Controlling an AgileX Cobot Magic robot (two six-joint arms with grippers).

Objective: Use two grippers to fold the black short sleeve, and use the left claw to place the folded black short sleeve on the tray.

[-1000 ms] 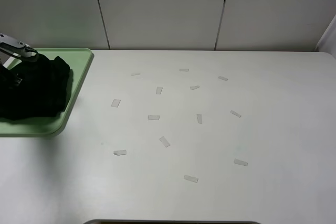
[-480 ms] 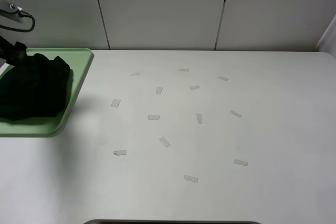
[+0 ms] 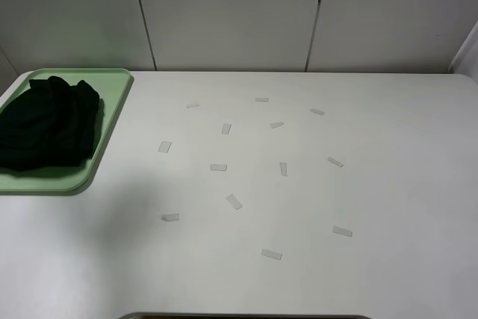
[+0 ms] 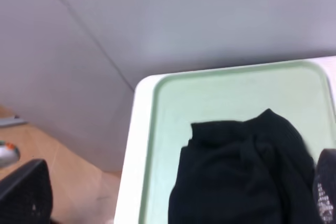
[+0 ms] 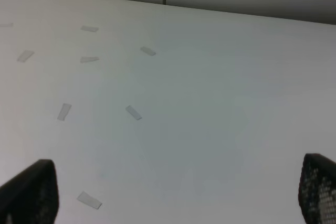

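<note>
The shirt [image 3: 46, 123] lies bunched in a dark wrinkled heap on the tray [image 3: 110, 121], which sits at the far left of the white table [image 3: 299, 199], its left part cut off by the edge of the high view. The heap fills most of the tray's visible floor, leaving a bare green strip along the right side and the near rim. In the high view neither arm shows at all. The left wrist view looks down from above on the tray's far end: the shirt [image 4: 241, 171] lies below, and only the tips of the left gripper [image 4: 176, 200] show, one finger [image 4: 26, 192] out over the floor beside the table and the other [image 4: 325, 192] over the cloth. The two tips stand far apart, spread wide, with nothing clamped between them; the shirt lies loose on the tray [image 4: 210, 93] under them, and whether the one tip brushes the cloth cannot be told. The right wrist view looks across bare tabletop toward the back wall, with the right gripper [image 5: 173, 195] held above the surface, its two fingertips [image 5: 29, 192] at opposite edges of the view, spread wide and empty. Small pale tape strips [image 3: 234, 201] lie scattered across the middle of the table, well apart from the tray.
</note>
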